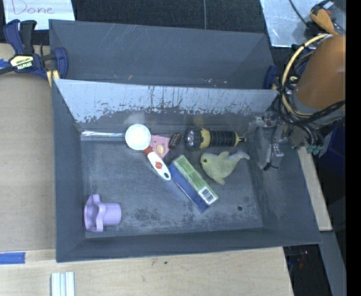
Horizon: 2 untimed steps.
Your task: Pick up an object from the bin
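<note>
In my camera view the gripper (271, 156) hangs at the bin's right wall (282, 196), open or closed I cannot tell, near the olive plush toy (219, 165) and the dark bottle (214, 138), so I fear it may scrape that wall or set the bottle rolling.

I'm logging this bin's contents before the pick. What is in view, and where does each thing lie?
bin: one, grey, holds all below
disc: one, white, back left
pink piece: one, pink, just right of the disc
stick: one, white with a red spot, centre
box: one, green and blue, centre, slanting
plush toy: one, olive, right of centre
bottle: one, dark with a yellow band, lying at the back
cup: one, lilac, front left
gripper: one, dark, by the right wall
arm: one, orange cover, right
</note>
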Tool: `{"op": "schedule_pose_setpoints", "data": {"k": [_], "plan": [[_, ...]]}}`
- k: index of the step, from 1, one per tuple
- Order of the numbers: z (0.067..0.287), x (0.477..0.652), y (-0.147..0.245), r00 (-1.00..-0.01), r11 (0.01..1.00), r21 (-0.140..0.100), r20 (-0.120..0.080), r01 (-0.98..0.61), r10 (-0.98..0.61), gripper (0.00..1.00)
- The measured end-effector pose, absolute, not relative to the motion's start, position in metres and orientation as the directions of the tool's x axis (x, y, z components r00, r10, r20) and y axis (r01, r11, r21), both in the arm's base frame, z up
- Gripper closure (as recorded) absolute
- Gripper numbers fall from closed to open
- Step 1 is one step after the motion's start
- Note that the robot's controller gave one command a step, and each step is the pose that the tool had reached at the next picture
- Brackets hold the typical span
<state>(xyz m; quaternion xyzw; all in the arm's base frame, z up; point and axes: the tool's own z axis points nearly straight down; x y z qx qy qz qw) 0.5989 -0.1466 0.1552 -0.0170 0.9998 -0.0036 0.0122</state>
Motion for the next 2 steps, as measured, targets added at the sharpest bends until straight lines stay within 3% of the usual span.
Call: {"op": "schedule_pose_setpoints", "data": {"k": [1, 2], "plan": [[0.066, 0.6, -0.137, -1.0, 1.0, -0.005, -0.018, 0.005, 0.005, 0.0], [0.068, 0.612, -0.129, -1.0, 1.0, -0.012, -0.014, 0.0, -0.001, 0.0]]}}
